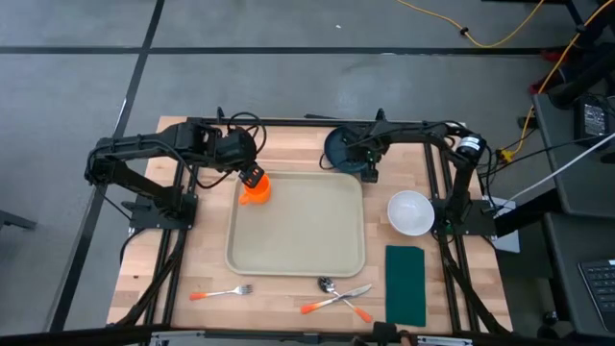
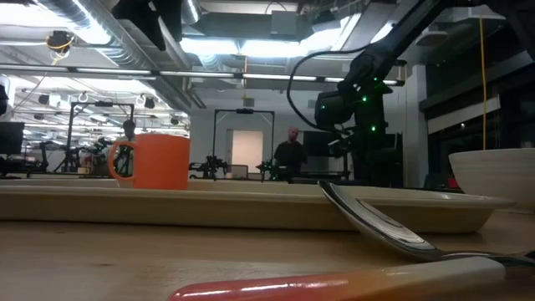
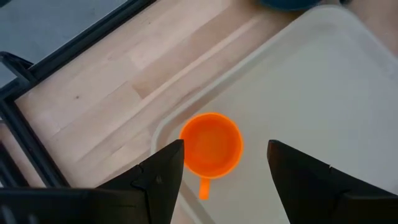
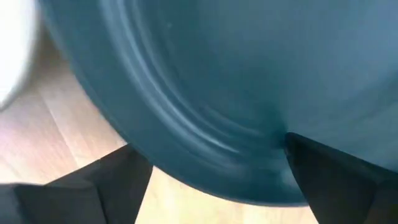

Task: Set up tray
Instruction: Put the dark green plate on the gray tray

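Note:
The pale beige tray [image 1: 307,240] lies in the middle of the table. An orange mug [image 1: 255,190] stands upright in its far-left corner, seen from above in the left wrist view [image 3: 211,144] with its handle [image 3: 203,186] to one side. My left gripper [image 1: 250,175] hovers open above the mug [image 3: 225,149], a finger on either side and apart from it. My right gripper [image 1: 369,169] is open at the near edge of the dark teal plate [image 1: 342,148], which lies on the table beyond the tray's far-right corner and fills the right wrist view [image 4: 249,81]. My right gripper comes down at the plate's near rim [image 4: 205,177], one finger [image 4: 323,171] over the plate's inside and the other [image 4: 115,177] over the bare wood outside it. Whether either finger touches the plate, I cannot tell.
A white bowl [image 1: 410,212] sits right of the tray and a dark green napkin [image 1: 405,285] lies nearer. A fork [image 1: 221,292], a spoon [image 1: 329,285] and a knife [image 1: 336,301] lie along the near edge. A person [image 2: 290,152] stands far behind the table.

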You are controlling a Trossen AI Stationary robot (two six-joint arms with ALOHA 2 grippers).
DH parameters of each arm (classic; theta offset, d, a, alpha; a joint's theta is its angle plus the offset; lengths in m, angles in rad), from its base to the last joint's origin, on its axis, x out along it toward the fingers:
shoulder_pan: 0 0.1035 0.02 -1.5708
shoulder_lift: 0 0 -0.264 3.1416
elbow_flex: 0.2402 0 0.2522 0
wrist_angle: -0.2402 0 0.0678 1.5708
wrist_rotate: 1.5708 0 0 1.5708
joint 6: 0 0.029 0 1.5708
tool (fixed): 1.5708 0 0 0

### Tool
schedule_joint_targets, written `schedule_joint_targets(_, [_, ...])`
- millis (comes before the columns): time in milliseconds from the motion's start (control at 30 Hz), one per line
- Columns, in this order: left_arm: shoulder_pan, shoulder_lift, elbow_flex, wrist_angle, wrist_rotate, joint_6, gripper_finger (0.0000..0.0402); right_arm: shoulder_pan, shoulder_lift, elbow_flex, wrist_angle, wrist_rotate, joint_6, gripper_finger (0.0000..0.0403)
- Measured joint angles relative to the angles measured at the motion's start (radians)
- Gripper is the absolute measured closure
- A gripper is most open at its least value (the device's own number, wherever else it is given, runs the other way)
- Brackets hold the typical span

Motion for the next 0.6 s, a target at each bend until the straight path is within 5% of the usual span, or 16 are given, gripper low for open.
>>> schedule_joint_targets(200, [0.000, 0.000, 0.000, 0.014, 0.000, -0.015, 0.0176, 0.010, 0.002, -0.002, -0.002, -0.011, -0.005, 0.0142])
schedule_joint_targets(467, [0.000, 0.000, 0.000, 0.064, 0.001, 0.027, 0.0176, 0.007, 0.003, 0.001, 0.007, 0.054, 0.033, 0.0371])
schedule_joint_targets(600, [0.000, 0.000, 0.000, 0.064, -0.003, 0.036, 0.0176, 0.013, -0.013, 0.003, -0.056, 0.073, 0.077, 0.0380])
